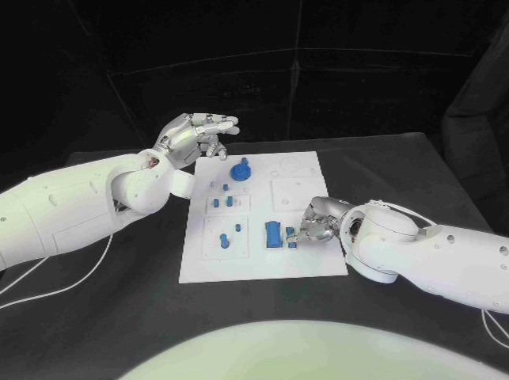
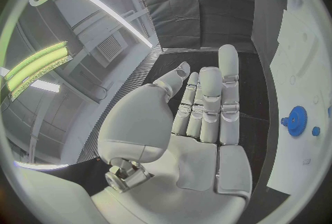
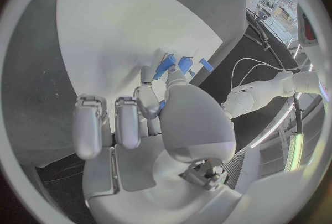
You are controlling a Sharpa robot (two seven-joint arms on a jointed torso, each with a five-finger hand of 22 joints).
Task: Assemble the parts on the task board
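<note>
The right hand (image 1: 317, 224) hovers above the near right part of the task board (image 1: 305, 261), its fingers curled down above the board near a small blue part (image 1: 274, 236); in the right wrist view the fingertips (image 3: 154, 76) reach toward blue pieces (image 3: 181, 64) lying just ahead of them. Whether a piece is already pinched I cannot tell. That part stands toward the board's middle from the right hand, its long axis running roughly along the board's length, and the right hand is by far the nearer.

The left hand (image 1: 197, 136) hovers above the board's far left corner, fingers loosely curved and apart, holding nothing; in its wrist view the palm (image 2: 201, 124) is bare. A blue gear-like part (image 1: 241, 170) sits on the board near it.

The board is a flat, matt white plate with shallow recesses; the parts look like hard, smooth plastic. The table (image 1: 437, 182) is covered in dull black.
</note>
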